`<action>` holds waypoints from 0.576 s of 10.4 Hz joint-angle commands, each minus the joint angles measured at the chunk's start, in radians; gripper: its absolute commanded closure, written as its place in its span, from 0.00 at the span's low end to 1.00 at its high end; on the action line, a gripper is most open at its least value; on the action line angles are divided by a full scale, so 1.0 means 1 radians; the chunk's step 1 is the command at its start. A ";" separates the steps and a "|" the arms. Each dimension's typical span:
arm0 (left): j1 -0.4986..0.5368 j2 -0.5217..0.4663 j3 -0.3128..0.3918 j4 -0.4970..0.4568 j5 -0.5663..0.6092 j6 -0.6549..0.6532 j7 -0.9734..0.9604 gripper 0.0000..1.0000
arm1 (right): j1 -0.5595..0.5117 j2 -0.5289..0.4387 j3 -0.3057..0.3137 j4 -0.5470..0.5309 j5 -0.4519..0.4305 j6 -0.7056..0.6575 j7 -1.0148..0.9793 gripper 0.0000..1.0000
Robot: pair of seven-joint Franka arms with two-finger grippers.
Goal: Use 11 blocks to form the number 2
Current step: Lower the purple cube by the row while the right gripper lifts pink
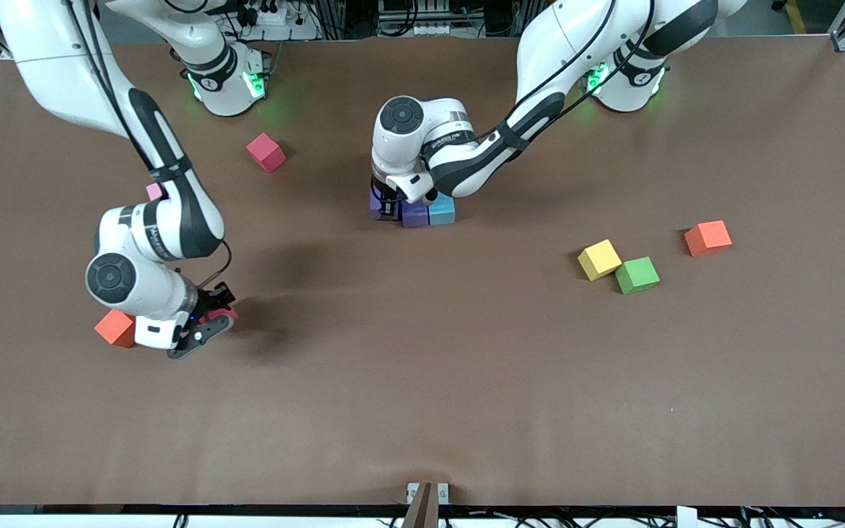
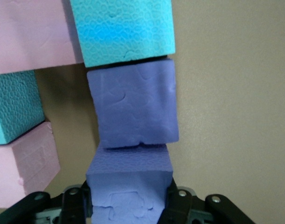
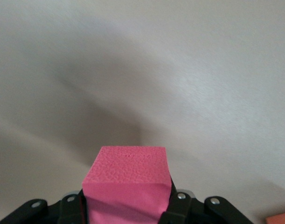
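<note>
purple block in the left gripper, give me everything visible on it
The purple block is a small matte foam cube with a pebbled top face and a few dents on the face toward the wrist camera. The left gripper is shut on it, one finger on each side. It sits square and level at the end of a row, touching a second purple cube, with a light blue cube next. In the front view the wrist mostly hides it.

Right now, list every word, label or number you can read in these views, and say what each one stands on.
Lettering on the right arm's wrist band: too small to read.
Lettering on the left arm's wrist band: too small to read.
Foam blocks, such as the yellow block and green block: no text.
Table: no text.
</note>
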 commanded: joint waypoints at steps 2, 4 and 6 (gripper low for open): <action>-0.011 -0.010 0.008 -0.022 0.067 0.023 -0.236 0.73 | 0.023 -0.049 0.032 -0.019 0.018 -0.044 0.136 1.00; -0.010 -0.007 0.011 -0.026 0.067 0.025 -0.236 0.73 | 0.023 -0.083 0.066 -0.049 0.019 -0.047 0.187 1.00; -0.011 -0.002 0.023 -0.025 0.067 0.046 -0.236 0.72 | 0.025 -0.116 0.069 -0.089 0.019 -0.059 0.209 1.00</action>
